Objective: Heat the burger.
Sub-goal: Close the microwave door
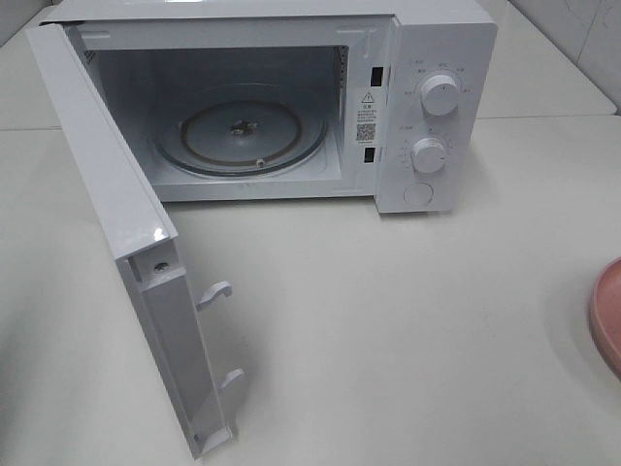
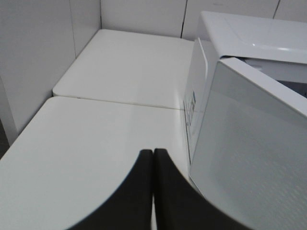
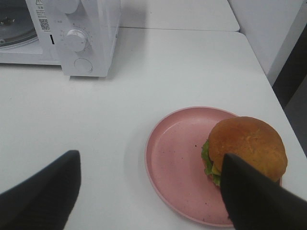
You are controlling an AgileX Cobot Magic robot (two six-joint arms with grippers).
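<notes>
White tabletop (image 1: 388, 320), pale walls behind. Microwave (image 1: 427, 107) upper centre, door (image 1: 116, 252) swung wide at left, glass turntable (image 1: 243, 131) bare, presumably ready to receive food. Burger (image 3: 247, 146) lower right in right wrist view, off-centre on pink plate (image 3: 172, 158). Right gripper (image 3: 151, 191) spread wide above plate, gripping nothing. Left gripper (image 2: 153, 191) pressed shut, empty, beside door.
</notes>
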